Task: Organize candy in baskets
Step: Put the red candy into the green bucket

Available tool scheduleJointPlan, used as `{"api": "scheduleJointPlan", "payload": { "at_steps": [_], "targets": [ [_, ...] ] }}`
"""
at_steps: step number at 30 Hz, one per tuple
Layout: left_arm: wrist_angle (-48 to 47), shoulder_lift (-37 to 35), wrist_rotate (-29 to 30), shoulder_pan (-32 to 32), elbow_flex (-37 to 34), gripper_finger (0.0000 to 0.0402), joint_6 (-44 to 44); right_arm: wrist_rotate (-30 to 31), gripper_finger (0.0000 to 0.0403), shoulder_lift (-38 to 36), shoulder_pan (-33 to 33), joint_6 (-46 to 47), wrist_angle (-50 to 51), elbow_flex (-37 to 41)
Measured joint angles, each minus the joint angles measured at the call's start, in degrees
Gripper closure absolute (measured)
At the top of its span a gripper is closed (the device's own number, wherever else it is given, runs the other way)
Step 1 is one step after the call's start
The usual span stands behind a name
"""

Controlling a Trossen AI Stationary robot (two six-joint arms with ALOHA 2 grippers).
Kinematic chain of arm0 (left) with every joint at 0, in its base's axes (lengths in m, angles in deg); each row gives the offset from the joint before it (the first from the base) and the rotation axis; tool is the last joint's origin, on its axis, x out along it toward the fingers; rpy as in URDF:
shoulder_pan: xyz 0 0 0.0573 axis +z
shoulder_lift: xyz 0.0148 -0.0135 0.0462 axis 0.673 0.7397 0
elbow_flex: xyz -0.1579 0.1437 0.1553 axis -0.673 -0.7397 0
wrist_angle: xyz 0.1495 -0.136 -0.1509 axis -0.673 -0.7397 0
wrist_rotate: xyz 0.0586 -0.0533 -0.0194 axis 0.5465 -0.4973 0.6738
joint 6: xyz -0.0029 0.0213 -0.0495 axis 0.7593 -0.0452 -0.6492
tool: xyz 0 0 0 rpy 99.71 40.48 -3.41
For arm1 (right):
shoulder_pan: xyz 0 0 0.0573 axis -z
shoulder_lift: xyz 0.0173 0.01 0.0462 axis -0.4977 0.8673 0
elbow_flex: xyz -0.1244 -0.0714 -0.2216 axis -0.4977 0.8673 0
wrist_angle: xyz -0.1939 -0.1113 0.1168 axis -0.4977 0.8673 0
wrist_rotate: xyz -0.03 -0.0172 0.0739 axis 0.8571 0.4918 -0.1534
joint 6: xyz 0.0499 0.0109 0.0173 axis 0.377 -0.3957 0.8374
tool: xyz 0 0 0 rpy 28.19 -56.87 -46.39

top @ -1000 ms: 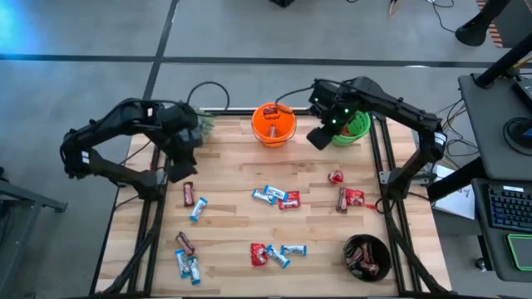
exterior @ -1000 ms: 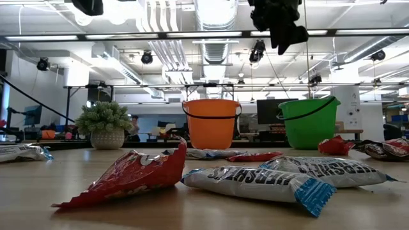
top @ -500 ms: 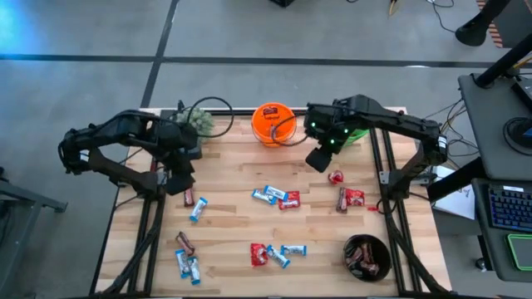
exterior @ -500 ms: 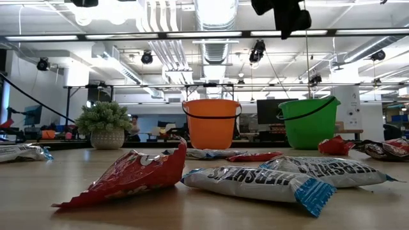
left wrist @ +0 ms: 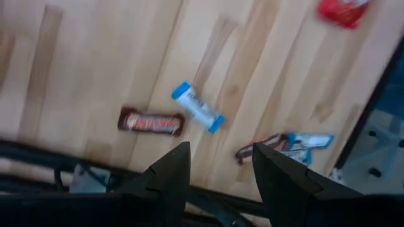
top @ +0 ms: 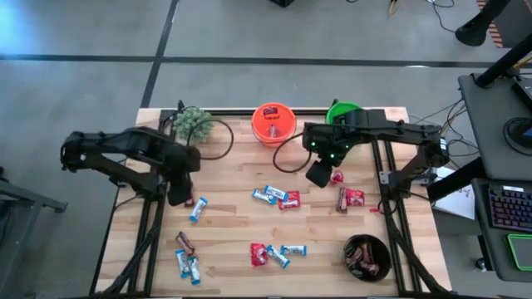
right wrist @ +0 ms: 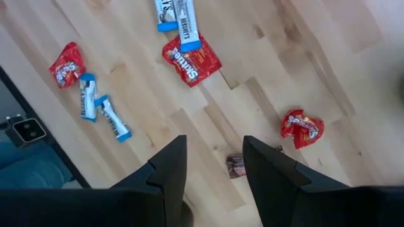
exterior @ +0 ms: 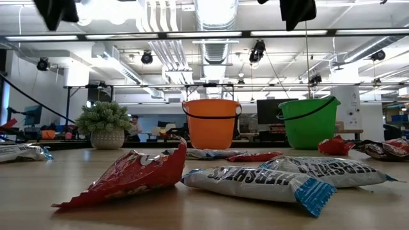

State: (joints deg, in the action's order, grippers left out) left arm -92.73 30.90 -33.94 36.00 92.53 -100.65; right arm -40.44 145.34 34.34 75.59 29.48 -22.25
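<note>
Both arms have swung away from the pails and out over the candy since a second ago. Then the right gripper (top: 319, 173) hung near the green pail (top: 341, 110); now it sits toward the table's middle from that pail, just beside a small red packet (top: 336, 177). Its wrist view shows the fingers (right wrist: 169, 170) spread apart with nothing between them, looking down on that same red packet (right wrist: 302, 128) and a brown bar (right wrist: 236, 165), so it seems to be lining up over a next piece. Meanwhile the left gripper (top: 178, 194), which earlier was up by the fuzzy plant (top: 192, 123), has dropped to the side of the orange pail (top: 273, 123) nearer the left table edge, beside a brown bar (top: 190, 199) and a blue-and-white bar (top: 199, 209). Its fingers (left wrist: 169, 173) also stand apart and empty, with the brown bar (left wrist: 151, 122) and the blue bar (left wrist: 197, 108) ahead of them.

Most candy lies loose on the wooden table (top: 233, 241): a cluster of blue and red wrappers toward the middle from the orange pail, more along the near edge. Something red shows inside the orange pail, and brown bars fill the black bowl (top: 366, 256), suggesting sorting by colour is under way but far from finished.
</note>
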Motion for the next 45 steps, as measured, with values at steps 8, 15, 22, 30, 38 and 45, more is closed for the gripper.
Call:
{"api": "scheduleJointPlan", "payload": {
  "at_steps": [8,15,22,30,38,45],
  "targets": [
    [1.4,-3.9,-0.1,-1.1,-9.8,0.0248,-3.9,0.7,0.0257,0.0,-0.5,0.8,0.2,0.0],
    [6.7,-5.5,-1.3,-1.1,-14.0,0.0248,-4.0,0.7,0.0257,0.0,-2.6,3.6,0.6,0.0],
    [14.1,-5.3,-1.3,-1.2,-15.7,0.0248,-3.4,2.6,0.0254,0.0,-5.5,8.0,2.4,1.9],
    [18.3,-5.3,-1.3,-1.3,-15.8,0.0248,-0.8,3.9,0.0243,0.0,-6.0,10.5,2.8,8.2],
    [19.0,-5.2,-1.2,-1.3,-15.8,0.0248,-0.6,1.4,0.0241,0.0,-6.0,9.2,-12.3,15.9],
    [19.2,-5.2,-3.1,-1.3,-15.8,0.0248,-2.1,0.6,0.0241,0.0,-6.0,9.0,-25.2,21.2]
  ]
}}
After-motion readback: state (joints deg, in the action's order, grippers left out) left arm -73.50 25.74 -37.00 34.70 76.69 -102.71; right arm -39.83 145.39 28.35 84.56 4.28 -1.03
